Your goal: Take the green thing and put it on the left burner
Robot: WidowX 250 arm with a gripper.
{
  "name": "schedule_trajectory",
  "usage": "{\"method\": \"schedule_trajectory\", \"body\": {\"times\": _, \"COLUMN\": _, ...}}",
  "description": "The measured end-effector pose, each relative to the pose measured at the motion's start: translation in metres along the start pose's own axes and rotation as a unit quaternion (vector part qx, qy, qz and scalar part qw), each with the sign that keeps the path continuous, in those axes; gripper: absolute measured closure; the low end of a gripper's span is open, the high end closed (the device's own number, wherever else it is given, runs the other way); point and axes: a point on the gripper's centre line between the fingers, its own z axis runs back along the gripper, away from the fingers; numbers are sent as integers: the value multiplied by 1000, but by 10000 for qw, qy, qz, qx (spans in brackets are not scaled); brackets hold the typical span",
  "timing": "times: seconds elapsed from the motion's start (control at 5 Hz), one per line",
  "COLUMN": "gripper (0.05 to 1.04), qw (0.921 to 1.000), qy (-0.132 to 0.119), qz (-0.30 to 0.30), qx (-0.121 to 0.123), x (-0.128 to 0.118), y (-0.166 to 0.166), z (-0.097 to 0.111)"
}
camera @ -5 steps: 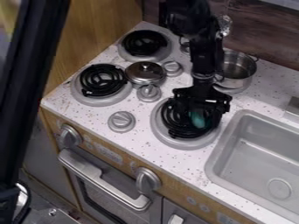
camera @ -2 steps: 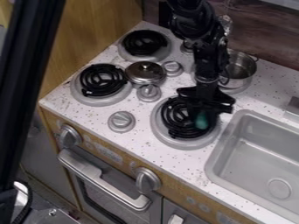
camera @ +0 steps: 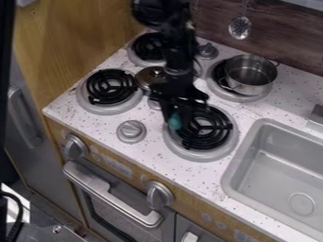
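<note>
While your black gripper (camera: 174, 116) hangs over the left edge of the front right burner (camera: 200, 155), its fingers are closed around the green thing (camera: 174, 122), which shows at their tips, right of the front left burner (camera: 112, 109).

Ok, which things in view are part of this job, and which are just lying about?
Part of the job:
- green thing, held at the gripper
- near left burner, probably the target

Just lying about:
- metal pot, on the far right burner
- round metal lid, between the burners
- slotted utensil, hanging at the back wall
</note>
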Motion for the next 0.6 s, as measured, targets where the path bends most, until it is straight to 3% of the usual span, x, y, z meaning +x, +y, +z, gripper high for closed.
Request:
{"method": "schedule_trajectory", "body": {"times": 0.2, "gripper": 638, "qw": 9998, "qy": -211, "qz": -4, "qx": 40, "x": 14, "y": 44, "z": 11}}
{"method": "schedule_trajectory", "body": {"times": 0.4, "gripper": 639, "qw": 9982, "qy": -545, "qz": -9, "qx": 267, "x": 38, "y": 92, "z": 26}}
{"method": "schedule_trajectory", "body": {"times": 0.6, "gripper": 639, "qw": 9982, "qy": -421, "qz": 50, "qx": 428, "x": 46, "y": 120, "z": 9}}
